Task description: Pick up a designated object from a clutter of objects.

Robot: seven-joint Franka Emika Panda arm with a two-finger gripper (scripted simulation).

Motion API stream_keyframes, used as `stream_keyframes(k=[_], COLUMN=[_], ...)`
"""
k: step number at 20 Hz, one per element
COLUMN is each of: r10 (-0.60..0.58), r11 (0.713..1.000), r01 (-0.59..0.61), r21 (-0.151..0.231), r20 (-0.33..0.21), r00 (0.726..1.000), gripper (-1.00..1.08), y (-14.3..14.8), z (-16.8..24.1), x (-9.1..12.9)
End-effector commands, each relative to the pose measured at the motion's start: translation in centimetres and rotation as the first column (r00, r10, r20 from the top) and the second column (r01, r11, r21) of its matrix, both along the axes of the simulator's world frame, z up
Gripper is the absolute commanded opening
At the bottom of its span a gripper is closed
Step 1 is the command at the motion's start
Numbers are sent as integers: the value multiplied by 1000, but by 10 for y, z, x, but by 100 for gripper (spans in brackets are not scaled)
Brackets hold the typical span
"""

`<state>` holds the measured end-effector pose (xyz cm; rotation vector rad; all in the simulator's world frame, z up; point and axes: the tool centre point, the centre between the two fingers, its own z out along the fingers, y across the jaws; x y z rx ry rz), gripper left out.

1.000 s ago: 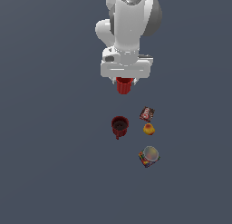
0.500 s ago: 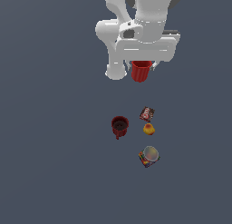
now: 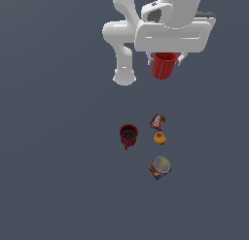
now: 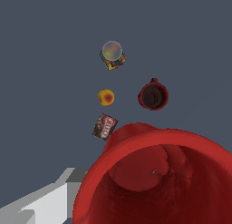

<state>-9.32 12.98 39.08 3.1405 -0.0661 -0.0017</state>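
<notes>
grey floor (image 3: 58,176) holds one mug (image 3: 128,135), box (image 3: 157,121), toy (image 3: 160,138), can (image 3: 160,167); gripper (image 3: 165,59) clamps one red cup (image 3: 164,66).

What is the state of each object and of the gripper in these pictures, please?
small red ribbed cup: held in the gripper, lifted clear of the surface, mouth facing the wrist camera.
gripper: shut on the cup.
dark red mug: upright on the surface, empty.
small red printed box: lying on the surface.
yellow-orange rounded toy: resting on the surface.
multicoloured can: upright, pale lid on.
</notes>
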Motion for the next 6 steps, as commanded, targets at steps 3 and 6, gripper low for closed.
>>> stream_keyframes(k=[3,6], r10=[-1,-1], r11=[1000,1000], r01=[1,1], r21=[0,1], r20=[1,1], r00=[1000,1000], gripper=[-100,-100], y=[6,6], z=[8,9], x=[3,3])
